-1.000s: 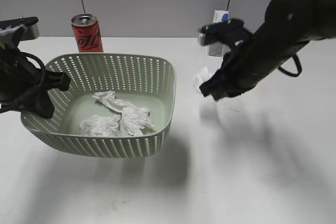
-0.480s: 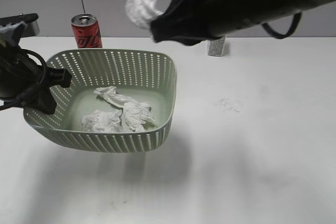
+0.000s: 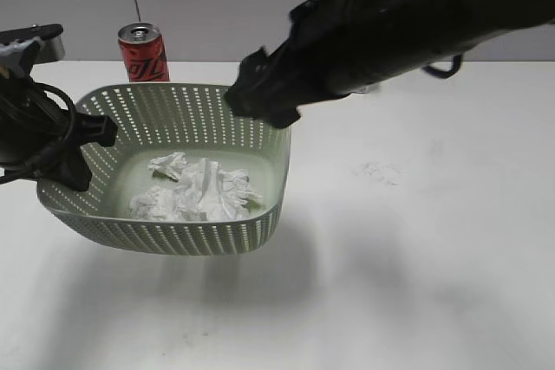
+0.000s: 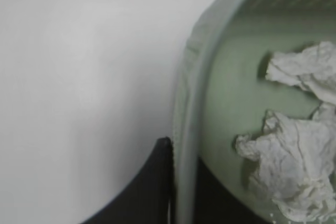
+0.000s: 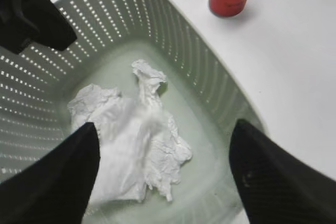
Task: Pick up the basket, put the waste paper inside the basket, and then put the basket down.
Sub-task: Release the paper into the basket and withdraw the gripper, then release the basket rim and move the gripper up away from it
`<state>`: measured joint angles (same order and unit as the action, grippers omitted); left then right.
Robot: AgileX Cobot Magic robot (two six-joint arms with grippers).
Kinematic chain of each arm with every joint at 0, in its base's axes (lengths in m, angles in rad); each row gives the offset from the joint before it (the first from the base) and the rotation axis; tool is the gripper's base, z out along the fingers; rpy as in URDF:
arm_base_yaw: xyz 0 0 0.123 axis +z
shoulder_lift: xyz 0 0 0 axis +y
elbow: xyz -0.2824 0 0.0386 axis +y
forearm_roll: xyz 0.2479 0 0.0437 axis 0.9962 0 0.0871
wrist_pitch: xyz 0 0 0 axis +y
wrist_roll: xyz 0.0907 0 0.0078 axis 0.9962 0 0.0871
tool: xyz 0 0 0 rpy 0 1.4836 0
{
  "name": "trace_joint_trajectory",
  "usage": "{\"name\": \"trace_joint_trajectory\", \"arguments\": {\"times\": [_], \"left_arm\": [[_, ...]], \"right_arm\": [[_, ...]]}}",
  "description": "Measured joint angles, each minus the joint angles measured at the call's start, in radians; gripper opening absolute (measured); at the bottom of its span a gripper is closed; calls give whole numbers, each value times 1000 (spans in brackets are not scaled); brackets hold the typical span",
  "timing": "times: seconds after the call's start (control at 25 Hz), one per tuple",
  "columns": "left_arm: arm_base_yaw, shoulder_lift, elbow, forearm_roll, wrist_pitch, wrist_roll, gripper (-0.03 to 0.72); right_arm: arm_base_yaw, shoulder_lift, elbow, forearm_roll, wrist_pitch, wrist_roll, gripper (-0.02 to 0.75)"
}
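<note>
**Holding basket aloft, waste paper inside**

Holding the basket [image 3: 186, 171] at its left rim, your left gripper [image 3: 74, 140] sits at the left edge of the exterior frame. In the left wrist view a dark finger [image 4: 152, 182] lies against the outside of the rim and another dark part shows just inside the wall, so the pincer is closed on the rim. The basket hangs tilted, its shadow cast on the white table [image 3: 416, 240] beneath.

Your right gripper [image 3: 260, 106] reaches in from the upper right of the exterior frame and hovers over the basket's far right rim. In the right wrist view its two dark fingers [image 5: 58, 177] stand wide apart at the lower corners, with nothing between them; the basket interior shows in the gap.

Note the waste paper [image 3: 195, 192]: crumpled white wads lie heaped on the basket floor, centre to left, touching one another. The right wrist view shows the heap [image 5: 131, 150] directly below the spread fingers.

A red soda can [image 3: 143, 54] stands upright on the table behind the basket, upper left of the exterior frame, apart from the rim.
</note>
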<state>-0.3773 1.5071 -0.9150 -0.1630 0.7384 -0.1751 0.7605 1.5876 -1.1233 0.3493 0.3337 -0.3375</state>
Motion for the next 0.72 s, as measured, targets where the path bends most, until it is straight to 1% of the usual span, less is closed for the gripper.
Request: {"name": "trace_joint_trajectory", "arguments": {"times": [0.08, 0.24, 0.36, 0.44, 0.56, 0.64, 0.72], "left_arm": [[0, 0, 0, 0, 5, 0, -1], [0, 17, -16, -1, 6, 0, -1], [0, 74, -97, -6, 35, 0, -1], [-5, 133, -174, -7, 69, -5, -1], [-43, 246, -293, -6, 96, -35, -1], [-92, 314, -354, -7, 81, -69, -1], [-139, 379, -383, -11, 43, -100, -1]], "right_arm": [[-58, -42, 0, -60, 45, 75, 568], [-240, -87, -1, -135, 203, 109, 564], [-364, -112, -1, -176, 298, 111, 563], [-428, -146, -1, -191, 315, 111, 563], [-476, -221, -1, -222, 320, 111, 563], [-484, -272, -1, -253, 336, 115, 563], [-486, -316, -1, -281, 368, 127, 563]]}}
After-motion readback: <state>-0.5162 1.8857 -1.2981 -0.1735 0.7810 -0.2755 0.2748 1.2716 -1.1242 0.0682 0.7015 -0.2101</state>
